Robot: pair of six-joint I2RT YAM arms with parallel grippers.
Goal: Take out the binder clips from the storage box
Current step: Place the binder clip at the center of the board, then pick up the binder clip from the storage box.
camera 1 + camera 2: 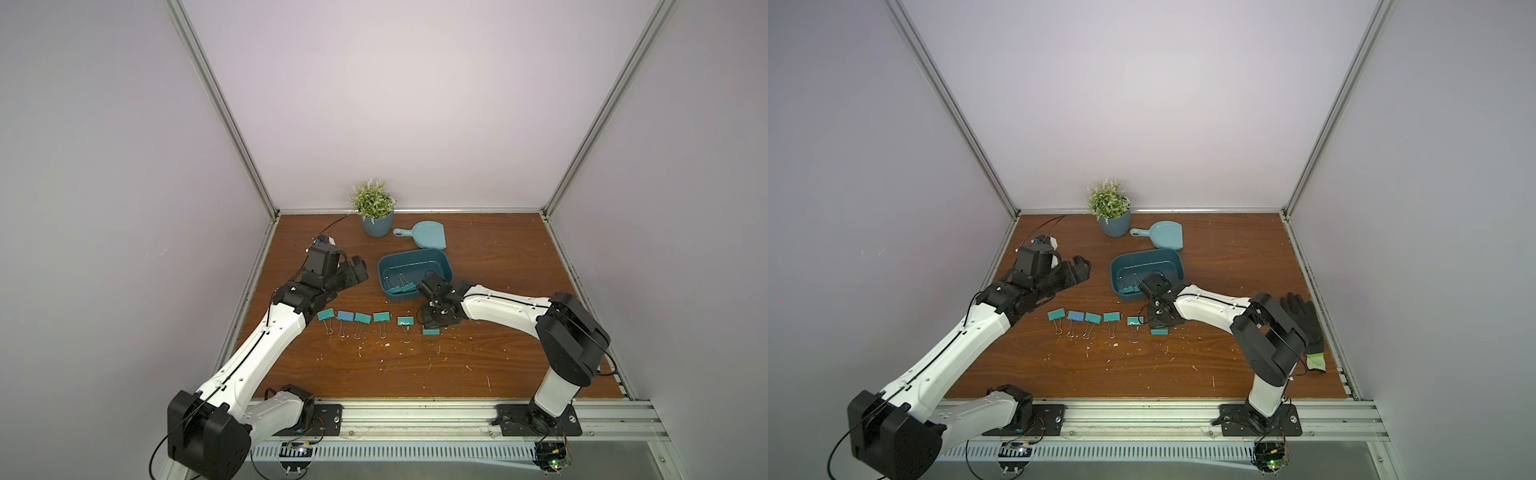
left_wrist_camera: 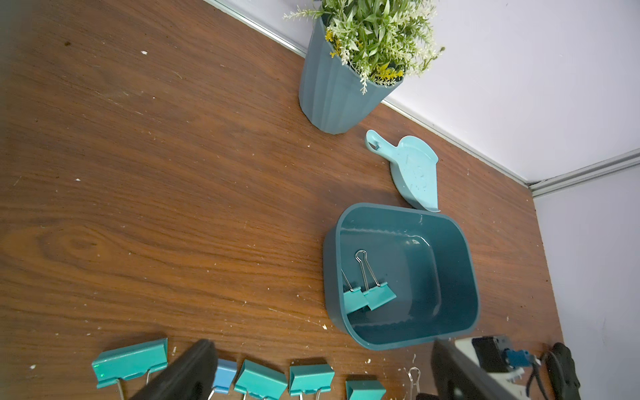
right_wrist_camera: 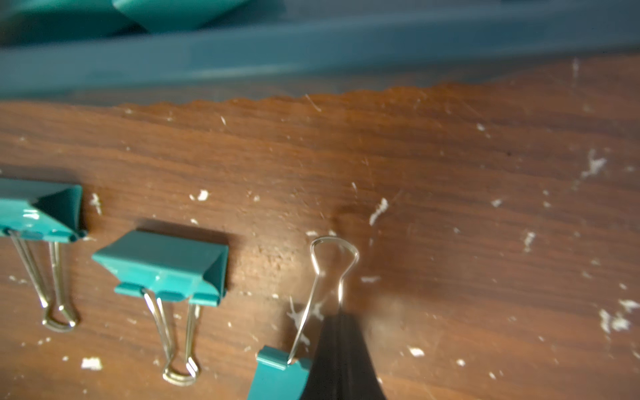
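**Right gripper point(image 3: 341, 320) clamps a binder clip point(image 3: 280, 375) by its wire handle point(image 3: 334, 256) on the table point(image 1: 498, 353), just near of the storage box point(image 1: 411, 262) at mid-table.**

We see the left gripper point(image 1: 360, 272) spread wide and holding nothing, left of the box. Only the right wrist view shows the pinch on the handle. The left wrist view shows most plainly the two clips point(image 2: 367, 298) in the box's near-left corner. A black glove point(image 1: 1302, 318) shows in a top view at the right edge. We count eight clips: six in a row on the table, five teal and one blue clip point(image 1: 345, 315), and two teal inside.
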